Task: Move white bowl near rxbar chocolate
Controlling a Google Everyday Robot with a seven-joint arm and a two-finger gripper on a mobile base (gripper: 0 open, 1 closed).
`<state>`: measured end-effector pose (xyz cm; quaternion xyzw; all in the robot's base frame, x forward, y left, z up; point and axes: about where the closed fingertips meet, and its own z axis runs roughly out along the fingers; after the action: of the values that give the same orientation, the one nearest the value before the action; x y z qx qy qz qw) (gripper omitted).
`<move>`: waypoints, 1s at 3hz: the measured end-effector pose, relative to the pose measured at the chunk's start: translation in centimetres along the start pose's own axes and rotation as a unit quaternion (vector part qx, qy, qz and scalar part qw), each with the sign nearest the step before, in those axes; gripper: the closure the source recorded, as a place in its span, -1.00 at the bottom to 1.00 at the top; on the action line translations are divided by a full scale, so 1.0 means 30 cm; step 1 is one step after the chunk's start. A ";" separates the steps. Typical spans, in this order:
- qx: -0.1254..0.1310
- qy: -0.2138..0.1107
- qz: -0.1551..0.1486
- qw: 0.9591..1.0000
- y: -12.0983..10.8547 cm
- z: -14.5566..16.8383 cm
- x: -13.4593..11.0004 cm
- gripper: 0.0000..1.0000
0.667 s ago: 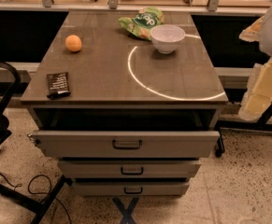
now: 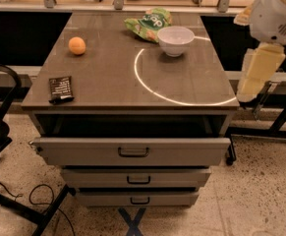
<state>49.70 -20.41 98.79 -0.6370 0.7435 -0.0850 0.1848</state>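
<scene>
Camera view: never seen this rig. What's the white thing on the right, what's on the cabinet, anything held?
One picture, looking down at a drawer cabinet from its front; the camera's mount is unknown. The white and cream shapes at right are the robot's arm. Its gripper is in view, open and empty. On top: the white bowl back right, a green snack bag behind it, an orange fruit back left, the rxbar chocolate front left. The top drawer is pulled out.
</scene>
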 end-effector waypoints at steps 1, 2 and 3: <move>0.027 0.018 -0.046 0.998 -0.190 0.091 -0.049 -1.00; 0.058 0.045 -0.067 0.995 -0.305 0.147 -0.073 -1.00; 0.096 0.062 -0.071 0.991 -0.431 0.222 -0.118 -1.00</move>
<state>64.51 -18.46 97.96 -0.6610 0.6947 -0.2081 0.1926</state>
